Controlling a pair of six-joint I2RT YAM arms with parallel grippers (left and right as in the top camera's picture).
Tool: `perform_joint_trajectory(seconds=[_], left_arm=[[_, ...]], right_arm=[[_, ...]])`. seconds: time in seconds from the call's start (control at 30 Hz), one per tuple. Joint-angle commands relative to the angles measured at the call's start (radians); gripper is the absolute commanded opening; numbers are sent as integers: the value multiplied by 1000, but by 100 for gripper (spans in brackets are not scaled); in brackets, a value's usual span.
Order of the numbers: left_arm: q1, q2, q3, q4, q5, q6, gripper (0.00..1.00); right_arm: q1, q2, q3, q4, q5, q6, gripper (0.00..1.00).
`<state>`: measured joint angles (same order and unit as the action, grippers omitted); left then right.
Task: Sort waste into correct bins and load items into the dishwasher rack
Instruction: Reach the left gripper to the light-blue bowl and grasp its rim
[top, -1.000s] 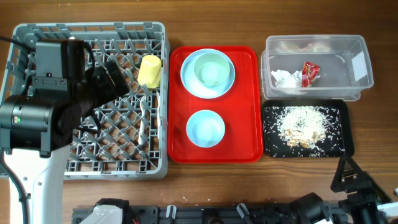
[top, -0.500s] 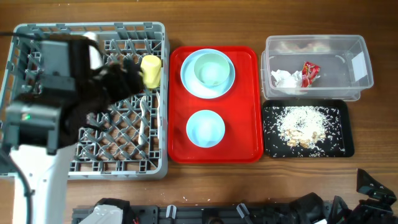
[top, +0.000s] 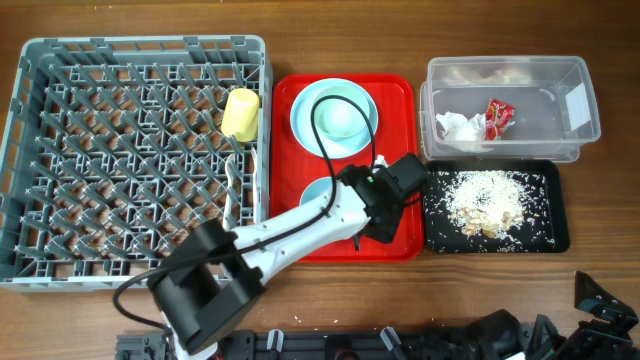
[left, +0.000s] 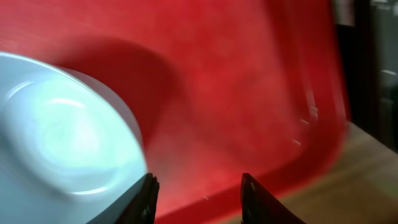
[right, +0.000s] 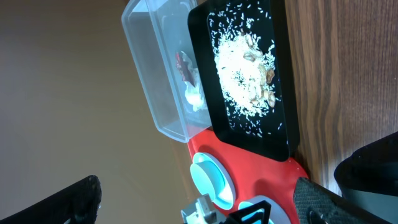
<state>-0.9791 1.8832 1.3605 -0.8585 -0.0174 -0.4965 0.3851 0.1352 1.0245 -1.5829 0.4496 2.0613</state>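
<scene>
My left gripper (top: 385, 205) hangs low over the red tray's right half, just right of the small pale blue bowl (top: 315, 190). In the left wrist view the bowl (left: 68, 143) reaches the left finger and only red tray shows between the parted jaws of the gripper (left: 199, 196). The pale green bowl (top: 338, 115) sits on the pale blue plate (top: 303, 120). A yellow cup (top: 241, 113) and white cutlery (top: 235, 190) lie in the grey rack (top: 60, 55). The napkin (top: 458, 126) and red wrapper (top: 498, 115) are in the clear tub (top: 575, 100); rice (top: 490, 200) covers the black tray (top: 555, 235). My right gripper (right: 199, 199) is wide open and empty.
The red serving tray (top: 400, 90) lies between the rack and the two bins. My left arm (top: 280, 235) crosses the tray's lower edge from the front. The right gripper (top: 603, 300) sits at the table's front right corner, over bare wood.
The left arm has swung from above the rack to the red tray beside the small blue bowl, and its jaws have narrowed. The right gripper has drawn back toward the front right corner.
</scene>
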Motion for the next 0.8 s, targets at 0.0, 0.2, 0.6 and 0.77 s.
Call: perform_joint_trajectory(seconds=[0.0,0.2,0.6,0.77], left_arm=[[3,29,-4,6,-93,-10,40],[13,25,-1,3,-66,-10,42],[31,-60,6,-20,-29,48,75],[76,-56,6,-16,-28,47,100]], right_arm=[[-3,-8,1,-1,11,10,100],[-3,-8,1,-1,11,10,100],[-3,-8,1,-1,11,10,100],[-3,-8,1,-1,11,10,100]])
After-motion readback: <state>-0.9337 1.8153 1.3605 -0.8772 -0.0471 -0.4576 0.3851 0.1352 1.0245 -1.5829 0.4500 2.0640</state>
